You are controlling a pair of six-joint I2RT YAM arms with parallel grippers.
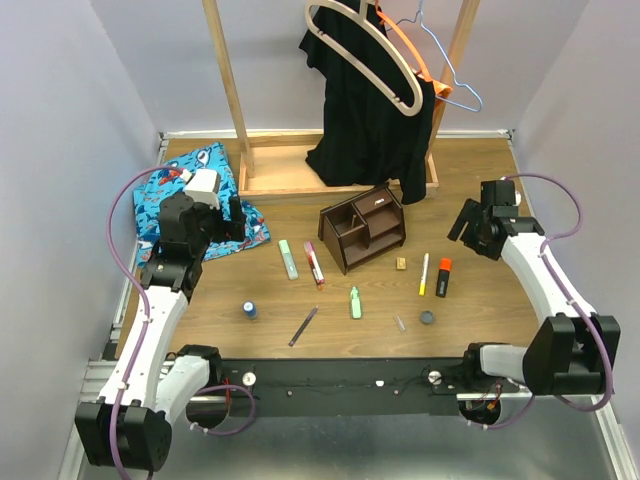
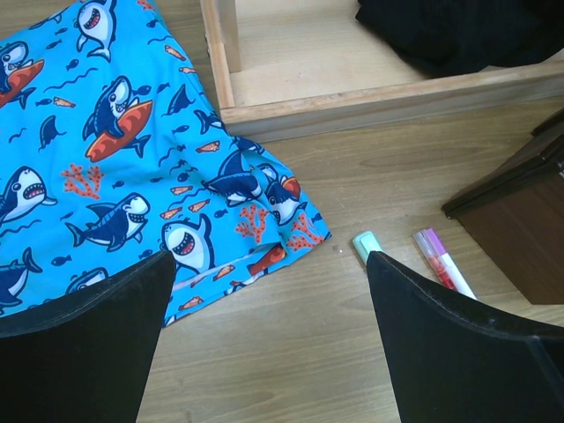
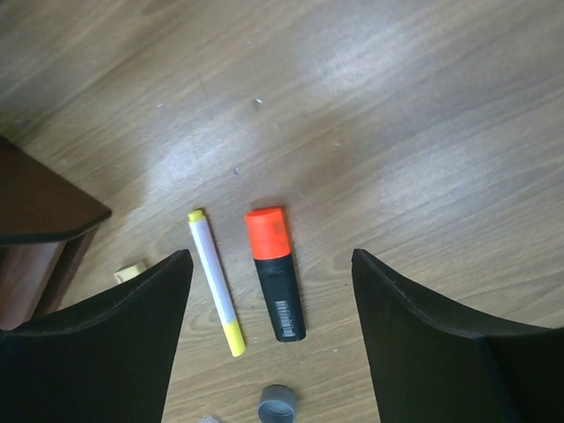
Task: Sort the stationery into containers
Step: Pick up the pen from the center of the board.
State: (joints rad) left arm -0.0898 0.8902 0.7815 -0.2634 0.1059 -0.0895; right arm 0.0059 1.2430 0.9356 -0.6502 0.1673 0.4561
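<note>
Sorting looks not yet begun: every piece lies loose on the desk (image 1: 480,300). Nearest the bases are the blue bottle (image 1: 249,309), purple pen (image 1: 303,326) and dark disc (image 1: 427,317). Further out is the orange marker (image 3: 275,273), yellow marker (image 3: 216,282) at its 9 o'clock, organizer (image 1: 362,228) beyond at 10 o'clock. Right fingers (image 3: 88,344) spread wide, empty, flanking the orange marker. Likely next: drop, pinch it, carry it to a slot. Left fingers (image 2: 79,352) spread, empty, over the shark cloth (image 2: 106,159) edge, pale green marker (image 2: 366,244) at 3 o'clock.
</note>
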